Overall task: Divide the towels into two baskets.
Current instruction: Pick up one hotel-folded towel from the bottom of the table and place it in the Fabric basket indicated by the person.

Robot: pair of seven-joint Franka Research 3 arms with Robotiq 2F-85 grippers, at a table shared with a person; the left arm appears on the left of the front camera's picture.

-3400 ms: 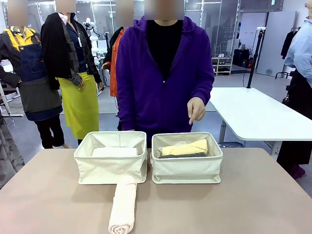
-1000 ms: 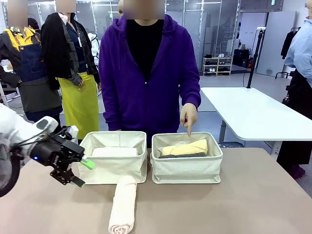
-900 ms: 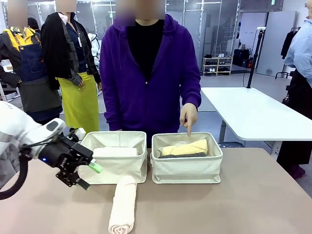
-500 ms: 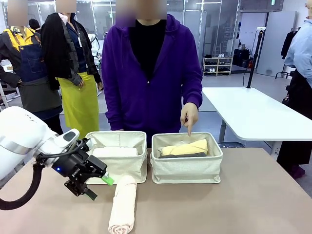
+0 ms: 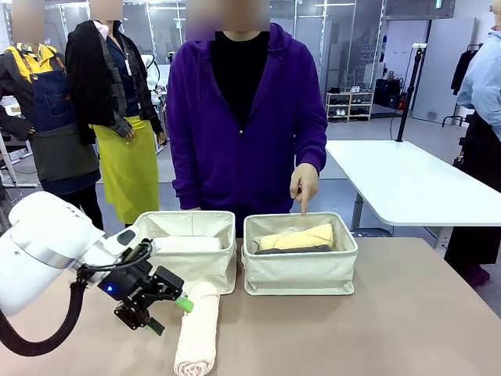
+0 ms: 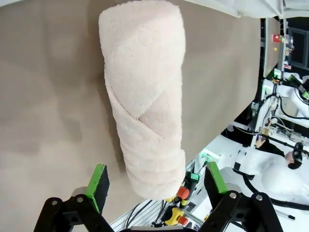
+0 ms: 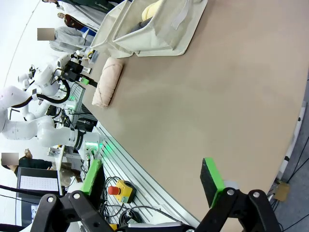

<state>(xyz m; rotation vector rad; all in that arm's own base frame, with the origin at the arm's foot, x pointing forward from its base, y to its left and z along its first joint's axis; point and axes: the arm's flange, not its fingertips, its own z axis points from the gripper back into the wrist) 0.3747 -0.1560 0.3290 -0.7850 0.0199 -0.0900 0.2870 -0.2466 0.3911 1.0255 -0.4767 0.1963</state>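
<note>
Left gripper (image 5: 166, 307) sitting wide open, holding nothing, just beside pink towel (image 5: 196, 331). Towel lying long way toward robot, across open fingers. Right gripper (image 7: 152, 181) open too, waiting far off.

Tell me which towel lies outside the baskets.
The pale pink-cream towel. It lies on the table in front of the left basket, beside the open left gripper; the white, yellow and grey towels sit inside the baskets.
</note>
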